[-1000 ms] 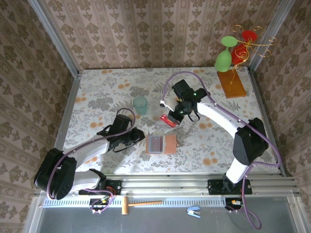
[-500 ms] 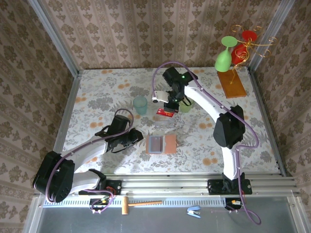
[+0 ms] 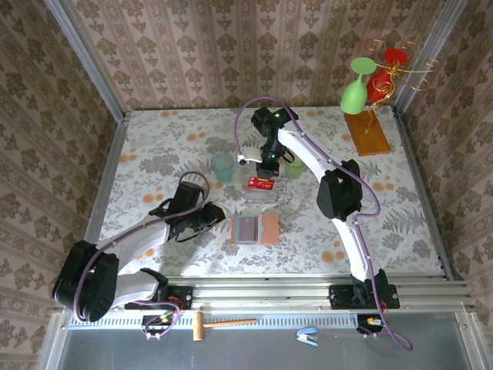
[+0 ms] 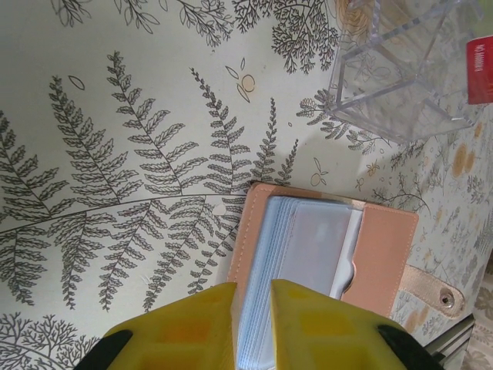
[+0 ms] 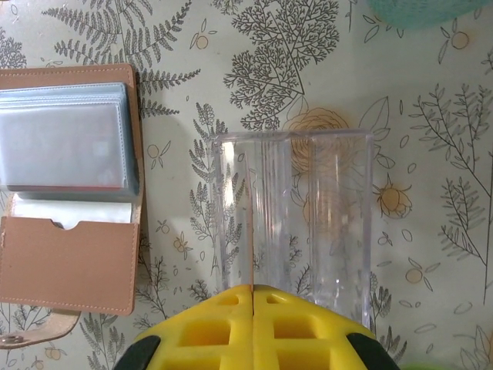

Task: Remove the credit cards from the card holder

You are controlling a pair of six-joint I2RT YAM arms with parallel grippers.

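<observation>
Hovering low over the patterned desk [image 4: 115, 116], the left fingers [image 3: 218, 216] stand a narrow gap apart with nothing between them. The card holder [image 4: 308, 262] lies open flat right below and just ahead of their tips. Its grey-blue pockets face up, and its tan flap and snap strap are on the side away from them.

Now the right fingers [image 5: 253, 302]: pressed tight together, and pinched in them is a red credit card [image 3: 262, 183]. From the wrist it shows edge-on, as a thin line running out from the tips. Straight ahead of those tips a clear plastic box [image 5: 293, 216] stands on the desk. The card is over its opening, though I can't say whether it dips inside. The card holder sits off to one side of these fingers, near the box but apart from it. A teal cup [image 3: 223, 166] stands further out beyond the box.
</observation>
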